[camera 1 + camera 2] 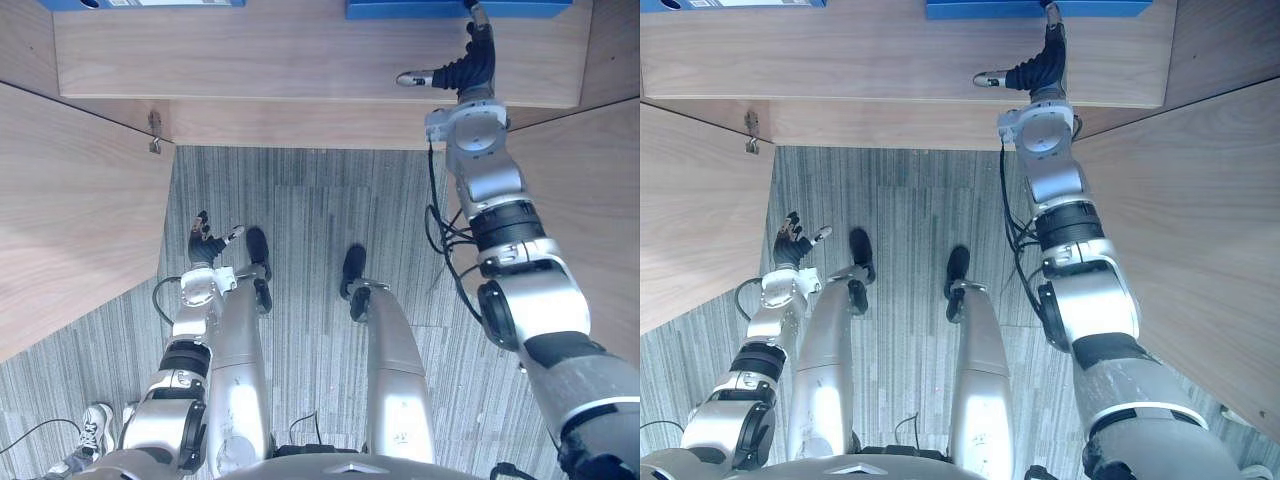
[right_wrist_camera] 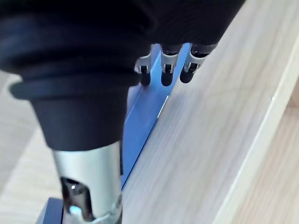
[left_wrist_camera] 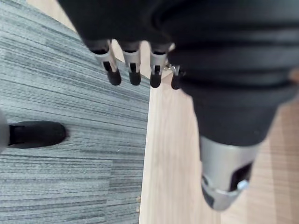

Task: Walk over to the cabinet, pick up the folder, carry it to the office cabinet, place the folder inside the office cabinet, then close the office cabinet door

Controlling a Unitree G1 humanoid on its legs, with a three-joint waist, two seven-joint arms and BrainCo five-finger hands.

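A blue folder [image 1: 450, 8] lies flat on the wooden cabinet shelf [image 1: 300, 60] at the far right. My right hand [image 1: 470, 62] reaches over the shelf to it. Its straight fingers [image 2: 167, 70] touch the folder's [image 2: 145, 109] near edge and the thumb sticks out to the side; the hand is open and grips nothing. My left hand [image 1: 206, 244] hangs low at my left side above the grey carpet, open with relaxed fingers [image 3: 133, 63].
A second blue folder [image 1: 140, 3] lies at the shelf's far left. Wooden door panels stand open on both sides, left [image 1: 70, 220] and right [image 1: 590, 190], with a metal hinge [image 1: 155, 135] on the left. A person's white shoe [image 1: 95, 425] is at lower left.
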